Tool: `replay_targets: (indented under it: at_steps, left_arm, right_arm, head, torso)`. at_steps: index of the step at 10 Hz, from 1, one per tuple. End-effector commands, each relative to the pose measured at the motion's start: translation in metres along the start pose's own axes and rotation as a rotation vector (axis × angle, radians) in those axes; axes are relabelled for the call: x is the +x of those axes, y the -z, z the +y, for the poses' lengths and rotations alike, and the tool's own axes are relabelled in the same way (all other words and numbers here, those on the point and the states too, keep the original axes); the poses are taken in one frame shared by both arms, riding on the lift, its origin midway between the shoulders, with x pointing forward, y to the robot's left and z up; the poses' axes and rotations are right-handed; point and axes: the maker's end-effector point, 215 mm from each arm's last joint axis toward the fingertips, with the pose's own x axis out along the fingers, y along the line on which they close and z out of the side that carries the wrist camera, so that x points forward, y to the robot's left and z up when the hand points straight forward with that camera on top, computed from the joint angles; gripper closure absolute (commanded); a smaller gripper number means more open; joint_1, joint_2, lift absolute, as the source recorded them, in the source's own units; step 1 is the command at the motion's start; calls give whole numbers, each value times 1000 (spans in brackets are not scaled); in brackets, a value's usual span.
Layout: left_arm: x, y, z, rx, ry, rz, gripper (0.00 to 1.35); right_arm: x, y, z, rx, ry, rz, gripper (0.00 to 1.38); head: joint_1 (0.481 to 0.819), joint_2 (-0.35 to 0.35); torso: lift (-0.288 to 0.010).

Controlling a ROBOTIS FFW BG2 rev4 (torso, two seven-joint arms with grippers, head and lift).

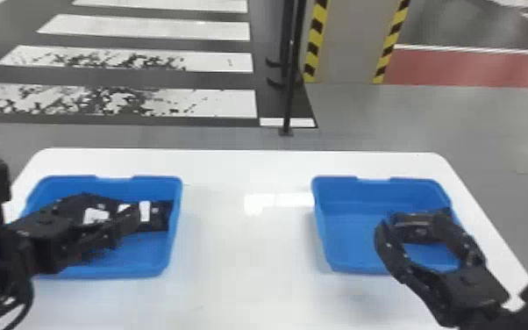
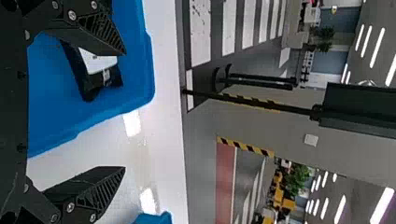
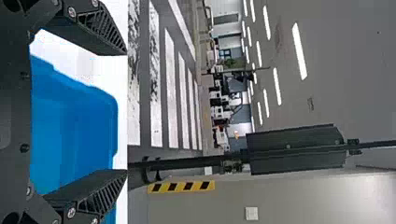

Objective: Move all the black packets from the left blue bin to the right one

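Black flat-fingered right gripper, spread and empty, hangs at four o'clock; its twin, left gripper, likewise at eight. Beyond, in the blue plastic left bin, white-labelled black packets look light, limp, slippery: pinch mid-body.

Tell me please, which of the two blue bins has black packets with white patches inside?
The left blue bin: black packets with white patches lie in it. In the right blue bin, I see no such patches.

White table; black pole, crosswalk stripes beyond.
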Motion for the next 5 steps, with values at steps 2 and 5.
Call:
replay_targets:
  at_steps: [2,5]
  left_arm:
    - [17,9,68,8,-129,91,176]
    - [55,26,89,62,-156,218,176]
  right_arm:
    - [-17,3,42,97,-61,10,127]
    - [-19,10,52,131,-79,19,127]
  head:
    - [695,49]
    - [695,156]
  torso:
    - [-140]
    - [-140]
